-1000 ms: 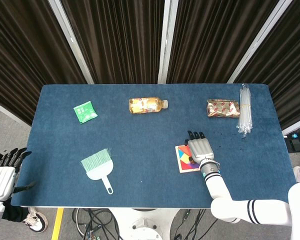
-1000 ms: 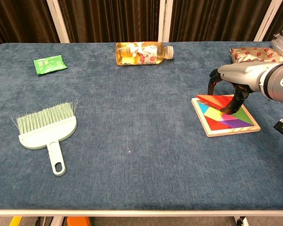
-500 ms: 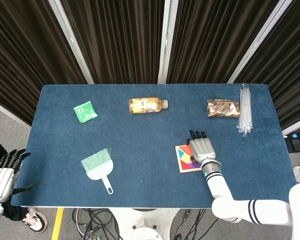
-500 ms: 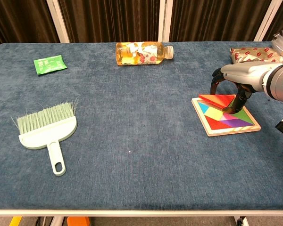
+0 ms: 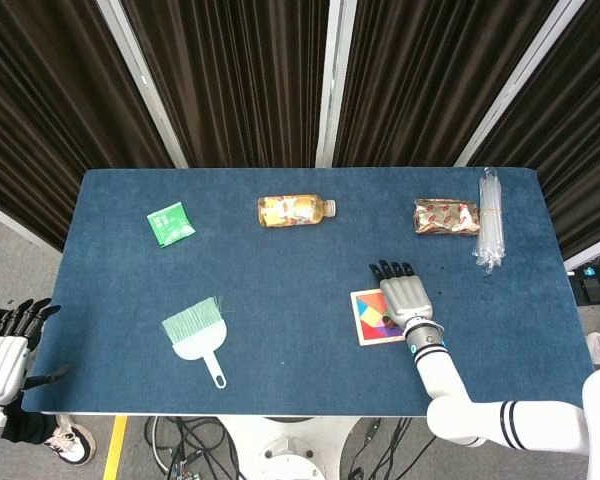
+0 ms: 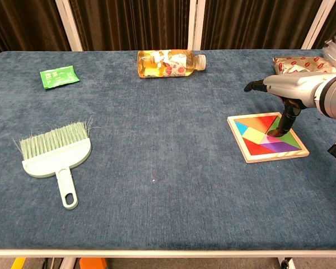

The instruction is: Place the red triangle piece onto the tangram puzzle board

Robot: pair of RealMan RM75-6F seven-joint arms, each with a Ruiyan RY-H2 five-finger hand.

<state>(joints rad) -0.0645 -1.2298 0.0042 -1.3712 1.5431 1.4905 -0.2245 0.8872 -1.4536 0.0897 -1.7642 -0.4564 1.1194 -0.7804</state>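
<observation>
Right hand [image 6: 288,92] hovers over the tangram puzzle board [image 6: 267,137] at mid-right of the chest view, fingers now spread and holding nothing, one fingertip pointing down at the board's centre. The red triangle piece [image 6: 259,121], propped at a tilt on the board's far edge w/ the fingers curled around it half a sec ago, now lies flat in the upper part of the board, flush w/ the other coloured pieces. Judging from that, the placement looks done; a final press or a simple pull-back is prob. all that is left.

From the head view the hand [image 5: 404,296] covers much of the board [image 5: 365,318] at lower right of centre, so the seat of the piece can't be checked there. Left hand [image 5: 2,355] sits off the table at the lower left corner, fingers apart, empty, barely moved.

Elsewhere on the blue cloth: dustpan brush [image 6: 55,155] at left, drink bottle [image 6: 169,63] at top centre, green packet [image 6: 59,75] at upper left.
</observation>
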